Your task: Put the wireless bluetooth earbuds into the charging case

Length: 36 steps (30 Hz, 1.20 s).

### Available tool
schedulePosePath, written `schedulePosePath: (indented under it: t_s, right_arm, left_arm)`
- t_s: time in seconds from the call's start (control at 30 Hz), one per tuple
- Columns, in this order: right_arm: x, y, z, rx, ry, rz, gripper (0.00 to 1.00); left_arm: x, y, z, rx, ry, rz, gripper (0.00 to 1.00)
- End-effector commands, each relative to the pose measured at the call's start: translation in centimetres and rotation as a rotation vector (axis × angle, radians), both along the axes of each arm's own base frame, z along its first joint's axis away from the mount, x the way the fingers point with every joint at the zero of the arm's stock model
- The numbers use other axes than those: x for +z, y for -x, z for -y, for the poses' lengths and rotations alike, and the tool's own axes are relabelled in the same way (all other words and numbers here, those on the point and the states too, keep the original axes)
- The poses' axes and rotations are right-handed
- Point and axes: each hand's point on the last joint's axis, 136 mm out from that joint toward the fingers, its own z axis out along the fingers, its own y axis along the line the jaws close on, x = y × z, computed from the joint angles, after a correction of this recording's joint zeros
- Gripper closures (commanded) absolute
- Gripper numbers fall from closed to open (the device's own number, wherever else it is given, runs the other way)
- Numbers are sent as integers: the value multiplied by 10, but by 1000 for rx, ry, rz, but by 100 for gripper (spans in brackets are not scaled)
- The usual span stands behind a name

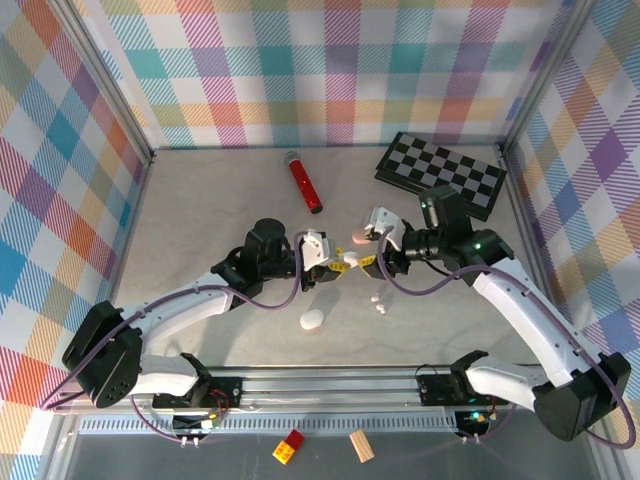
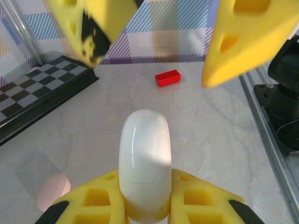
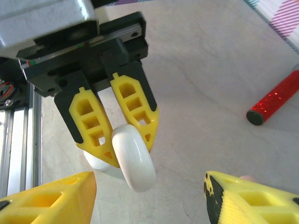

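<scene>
- My left end effector [image 2: 145,184] is pressed together on a white case [image 2: 143,149]. It pinches the lower end, so the rounded body sticks out past the fingertips.
- I judge the case is held clear of the tabletop [image 1: 220,200] to offer it to the other arm. That keeps it steady while the right side closes in to take it.
- The case looks closed, with only a thin seam showing just above my fingers.
- My right end effector [image 3: 148,185] is spread wide and carries nothing. It faces the left one nose to nose, with one finger to each side of the case's free end, and it does not touch the case.
- Two white buds [image 1: 375,297] lie loose on the tabletop, on the near side of the right end effector. They sit below both end effectors and apart from them, and neither bud is gripped.
- My read is that no bud has gone in yet. The right arm would have to drop toward me to reach them.
- A spare case [image 1: 312,320] rests on the tabletop, nearer to me than the left end effector.
- A pink piece [image 1: 357,238] shows by the right fingers. I cannot tell whether it is a case or a bud.
- A red tube [image 1: 305,182] and a checkerboard [image 1: 440,172] lie toward the far wall, well out of the way.
</scene>
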Motion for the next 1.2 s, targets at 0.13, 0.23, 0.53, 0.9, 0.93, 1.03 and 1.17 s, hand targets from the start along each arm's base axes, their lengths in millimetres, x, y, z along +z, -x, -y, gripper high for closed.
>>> schedulePosePath:
  t_s: [0.13,0.23,0.53,0.9,0.93,1.03,1.17]
  right_arm:
    - [-18,9,-13,112,27,-25,44]
    - [-20,5,-15,110,29,-22,56]
    - [-20,6,-15,114,26,-24,75]
    - [-28,-17,-5,-52,35,-9,82]
    - [-29,-22,-2,-89,26,-15,82]
    - [-28,-44,8,-238,-35,-37,82]
    - [-31,-83,28,-527,-216,-177,84]
  left_arm:
    - [30,10,3,-64,61,36,92]
    - [32,11,3,-65,62,37,92]
    - [34,11,3,-68,72,31,92]
    - [27,0,-6,18,77,6,48]
    - [26,-4,-9,43,85,0,41]
    - [21,-17,-21,127,105,0,25]
    - [3,-26,-31,211,66,-14,12]
